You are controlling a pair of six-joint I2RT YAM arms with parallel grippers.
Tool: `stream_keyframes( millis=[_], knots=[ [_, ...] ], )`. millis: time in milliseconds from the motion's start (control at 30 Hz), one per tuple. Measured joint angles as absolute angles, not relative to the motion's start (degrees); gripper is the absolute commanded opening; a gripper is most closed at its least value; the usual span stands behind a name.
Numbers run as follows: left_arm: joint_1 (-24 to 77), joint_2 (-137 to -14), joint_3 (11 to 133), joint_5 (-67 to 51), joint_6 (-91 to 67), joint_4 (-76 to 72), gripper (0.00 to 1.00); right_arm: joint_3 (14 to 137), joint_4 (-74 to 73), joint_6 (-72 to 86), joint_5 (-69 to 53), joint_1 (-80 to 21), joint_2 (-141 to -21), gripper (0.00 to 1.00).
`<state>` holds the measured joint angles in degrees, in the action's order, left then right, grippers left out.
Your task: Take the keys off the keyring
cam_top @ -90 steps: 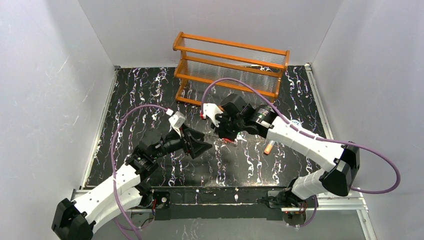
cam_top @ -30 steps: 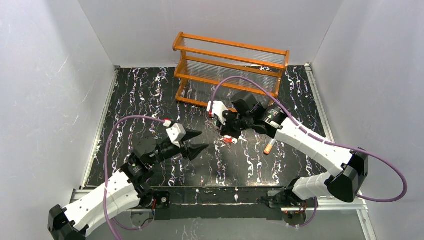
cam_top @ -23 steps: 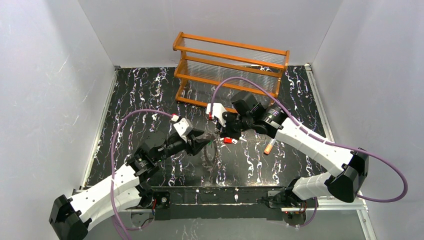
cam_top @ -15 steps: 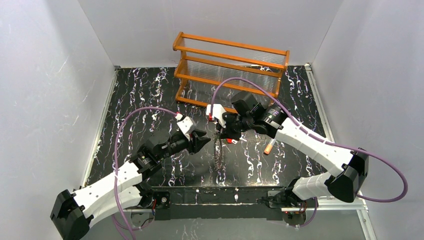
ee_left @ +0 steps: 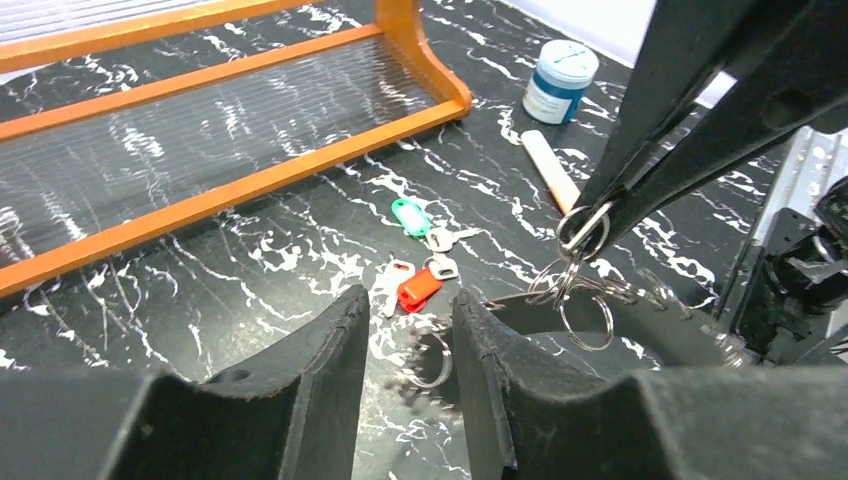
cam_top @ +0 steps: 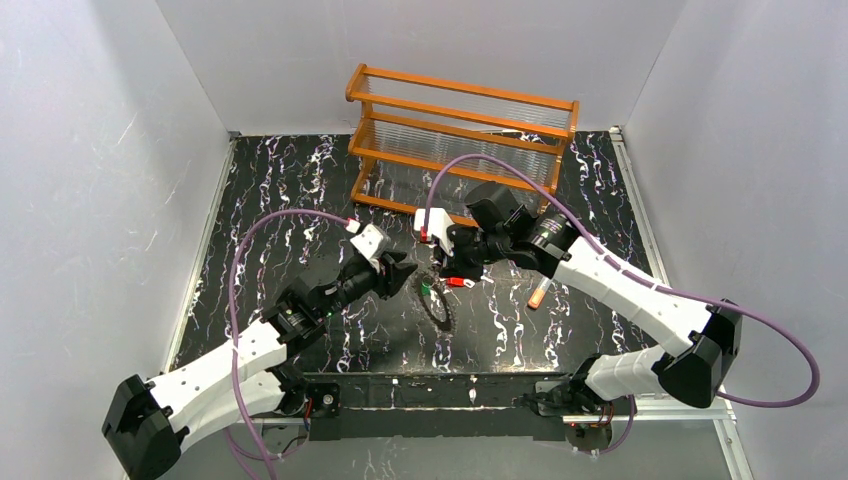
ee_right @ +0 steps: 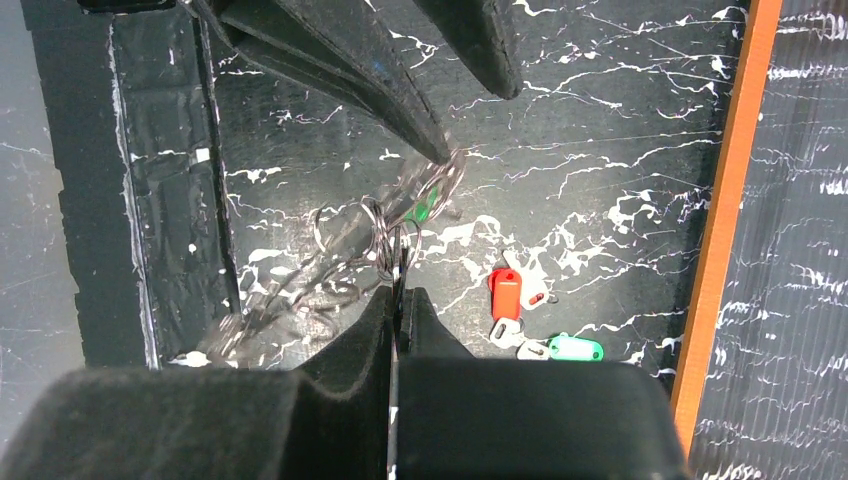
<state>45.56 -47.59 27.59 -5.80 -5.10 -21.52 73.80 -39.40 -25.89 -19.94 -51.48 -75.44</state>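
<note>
The keyring [cam_top: 437, 306], flat, dark, saw-toothed, now dangles before the orange rack [cam_top: 400, 102] from a wire loop [ee_left: 583, 232] pinched in my right gripper [ee_right: 398, 295]. My left gripper [ee_left: 408, 305] has moved in, jaws partly open just short of the keyring, likely for the next key. Glossy red and green keys [ee_left: 418, 288] lie freed nearer the rack.

Setting: robotics lab test cell. Evidence: plain white wall panels [cam_top: 100, 150] boxing three sides; black, white-veined marble-pattern table [cam_top: 280, 190]; silvery aluminium frame rail [cam_top: 690, 403]; two white-and-black jointed robot arms [cam_top: 220, 360] [cam_top: 620, 285] bolted at its near edge, trailing purple cables [cam_top: 770, 340].
</note>
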Motion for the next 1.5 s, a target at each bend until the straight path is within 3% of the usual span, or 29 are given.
stream_keyframes(
  millis=[333, 800, 1267, 1500],
  knots=[
    [45.52, -48.64, 27.59, -16.25, -6.0, -25.52, 0.45, 73.8, -39.33, -25.87, -19.7, -51.51, -74.78, 0.01],
    [45.63, -52.71, 27.59, -19.53, -9.26, -28.67, 0.51, 73.8, -38.41, -25.28, -18.9, -51.44, -74.61, 0.01],
    [49.25, -54.5, 27.92, -15.62, -11.53, -33.36, 0.48, 73.23, -37.98, -23.86, -18.57, -51.51, -74.63, 0.01],
    [49.63, -47.72, 28.49, -10.11, -8.88, -26.7, 0.42, 73.21, -37.26, -24.56, -18.17, -51.48, -73.76, 0.01]
  ],
)
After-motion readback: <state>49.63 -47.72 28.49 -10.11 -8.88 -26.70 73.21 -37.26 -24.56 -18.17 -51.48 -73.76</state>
